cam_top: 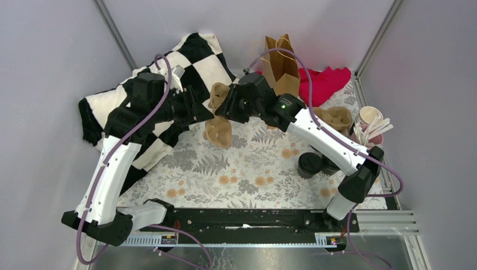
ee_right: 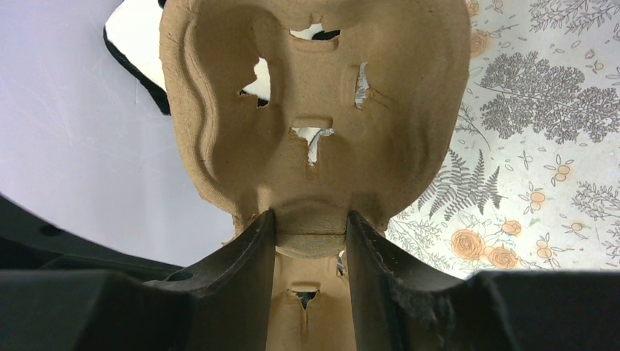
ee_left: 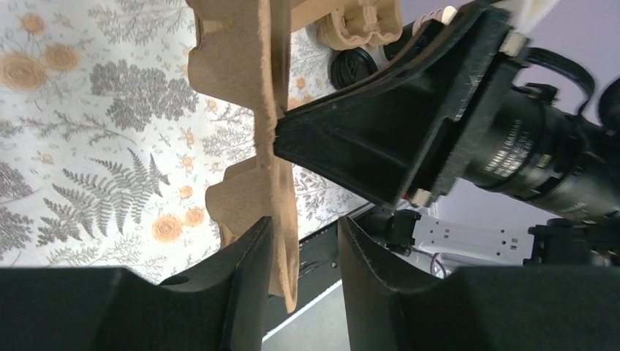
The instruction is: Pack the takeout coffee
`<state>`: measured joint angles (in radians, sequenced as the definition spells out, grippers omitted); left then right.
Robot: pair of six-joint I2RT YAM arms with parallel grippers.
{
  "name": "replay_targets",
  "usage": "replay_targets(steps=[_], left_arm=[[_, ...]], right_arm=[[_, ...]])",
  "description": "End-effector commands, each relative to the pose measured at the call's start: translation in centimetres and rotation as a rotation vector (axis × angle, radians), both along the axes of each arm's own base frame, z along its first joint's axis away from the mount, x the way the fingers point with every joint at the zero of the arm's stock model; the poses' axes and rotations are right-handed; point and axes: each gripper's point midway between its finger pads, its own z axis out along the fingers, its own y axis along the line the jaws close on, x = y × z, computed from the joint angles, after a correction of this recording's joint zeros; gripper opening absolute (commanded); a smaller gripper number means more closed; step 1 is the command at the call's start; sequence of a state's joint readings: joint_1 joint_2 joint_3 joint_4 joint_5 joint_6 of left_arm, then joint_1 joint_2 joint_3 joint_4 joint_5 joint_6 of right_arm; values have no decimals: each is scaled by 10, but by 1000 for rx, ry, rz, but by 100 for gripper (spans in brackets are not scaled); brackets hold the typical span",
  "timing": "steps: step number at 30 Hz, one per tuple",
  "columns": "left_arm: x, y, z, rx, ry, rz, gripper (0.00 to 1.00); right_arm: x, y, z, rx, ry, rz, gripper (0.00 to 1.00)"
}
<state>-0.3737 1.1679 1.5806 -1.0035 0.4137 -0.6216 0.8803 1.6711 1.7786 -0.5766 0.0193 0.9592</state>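
Takeout coffee cups [cam_top: 310, 164] stand on the table [cam_top: 236, 180] at four o'clock, with the brown bag [cam_top: 281, 67] at twelve. My right gripper [ee_right: 311, 227] clamps the cardboard carrier [ee_right: 409, 95]; my left gripper [ee_left: 305, 238] straddles its edge, unclenched.
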Motion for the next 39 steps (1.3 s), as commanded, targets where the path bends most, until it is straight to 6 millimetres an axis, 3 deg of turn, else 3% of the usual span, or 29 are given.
replay_targets(steps=[1, 4, 7, 13, 17, 20, 24, 26, 29, 33, 36, 39], left_arm=[[4, 6, 45, -21, -143, 29, 49], [7, 17, 58, 11, -190, 79, 66], [12, 21, 69, 15, -220, 111, 80], [40, 2, 83, -62, -274, 97, 94], [70, -29, 93, -208, -309, 46, 97], [93, -62, 89, -267, -294, -18, 97], [128, -112, 79, -223, -336, -32, 95], [155, -133, 56, -151, -343, 16, 93], [190, -142, 40, -138, -298, 140, 91], [223, -159, 44, -291, -313, 143, 87], [248, -156, 32, -363, -244, 218, 72], [264, -161, 27, -424, -230, 228, 70]], right_arm=[[0, -7, 36, 32, -131, 4, 38], [0, -17, 55, 23, -221, 22, 38], [0, -41, 85, -16, -354, 1, 38], [-8, -127, 157, -199, -642, -110, 38], [-16, -205, 179, -377, -731, -284, 38], [-28, -262, 187, -486, -753, -430, 39], [-51, -311, 191, -517, -755, -536, 39], [-58, -323, 189, -520, -750, -554, 39], [-66, -332, 186, -509, -736, -565, 39], [-73, -336, 184, -474, -720, -556, 39], [-75, -336, 179, -473, -719, -542, 40], [-75, -335, 176, -483, -731, -531, 41]])
